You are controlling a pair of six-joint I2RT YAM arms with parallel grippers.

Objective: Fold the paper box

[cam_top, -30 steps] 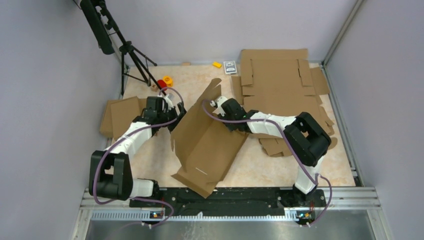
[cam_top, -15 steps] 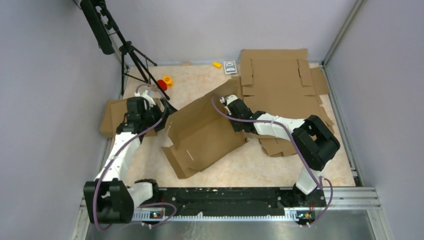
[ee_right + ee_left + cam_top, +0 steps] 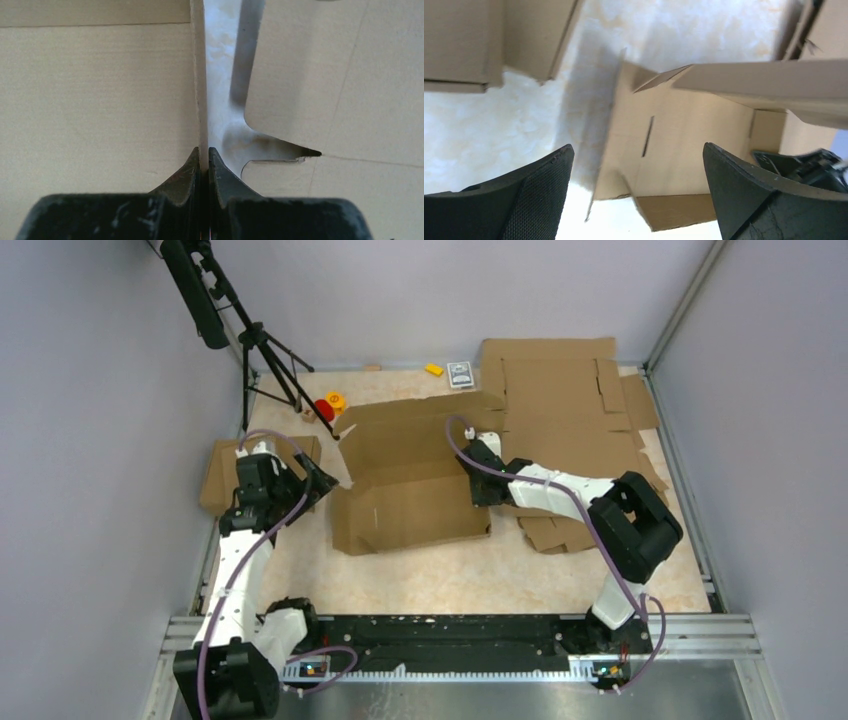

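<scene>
**Box held at one end**

The box sits in the middle of the table. Its near wall and its far wall stand up. The right gripper is pinched tight on a thin edge at the right end of the box. The left gripper is just left of the box, its fingers wide apart and not touching it. A pile of sheets lies at the far right. Smaller card pieces lie at the left.
</scene>
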